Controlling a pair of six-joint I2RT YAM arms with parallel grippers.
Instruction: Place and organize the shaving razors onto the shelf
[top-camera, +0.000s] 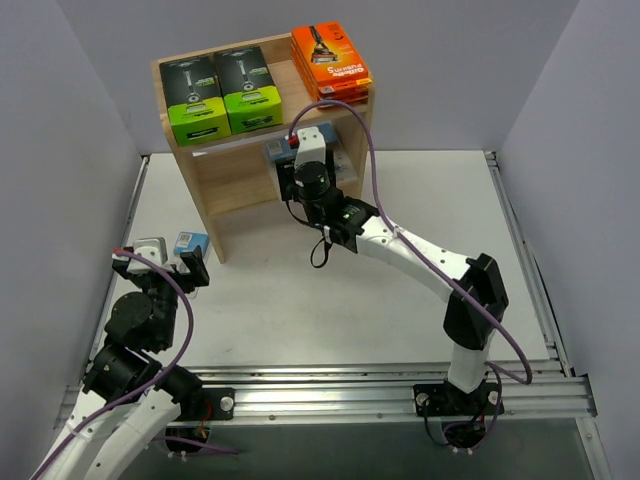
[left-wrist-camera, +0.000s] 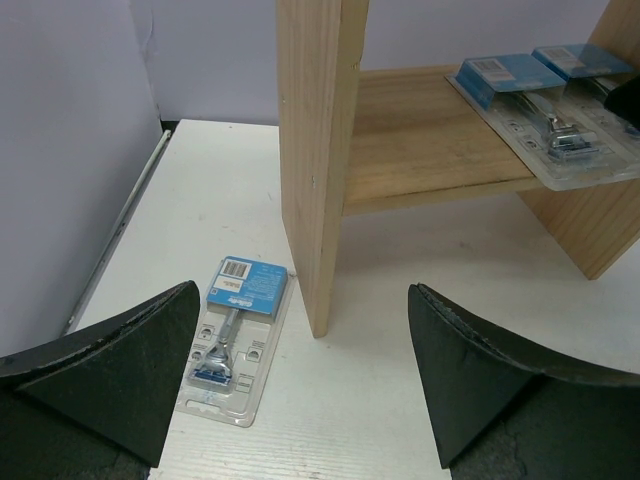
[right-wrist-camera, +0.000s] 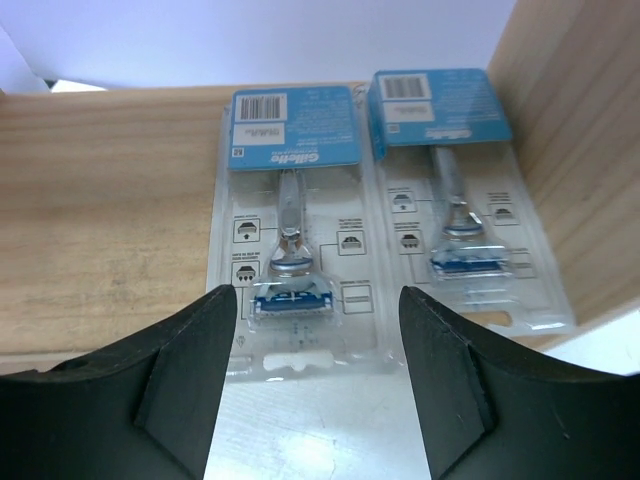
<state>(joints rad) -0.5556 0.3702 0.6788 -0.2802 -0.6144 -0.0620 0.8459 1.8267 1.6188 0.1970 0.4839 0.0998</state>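
1. Where the table (left-wrist-camera: 200, 190) runs toward its far left corner, the shelf (top-camera: 240, 175) stands upright.
2. On the top tier, two black-and-green boxes (top-camera: 222, 95) lie side by side at the left end. A stack of orange boxes (top-camera: 332, 58) sits at the right end; I cannot tell how many are in it.
3. On the middle tier, two blister packs lie flat at the right end, blue cards toward the back. The left pack (right-wrist-camera: 292, 230) is just beside the right pack (right-wrist-camera: 450, 200), which lies against the right side panel. Their near ends overhang the tier's front edge.
4. The right gripper (right-wrist-camera: 318, 300) is at that front edge with its jaws partly open. The fingers stand to either side of the left pack's near end, above the plastic, and nothing is clamped between them.
5. A third blister pack (left-wrist-camera: 235, 335) lies flat on the table, just beside the outer face of the shelf's left side panel, near its front corner.
6. The left gripper (left-wrist-camera: 303, 288) hangs over the table near the left edge, facing that pack. Its jaws are spread wide and hold nothing.
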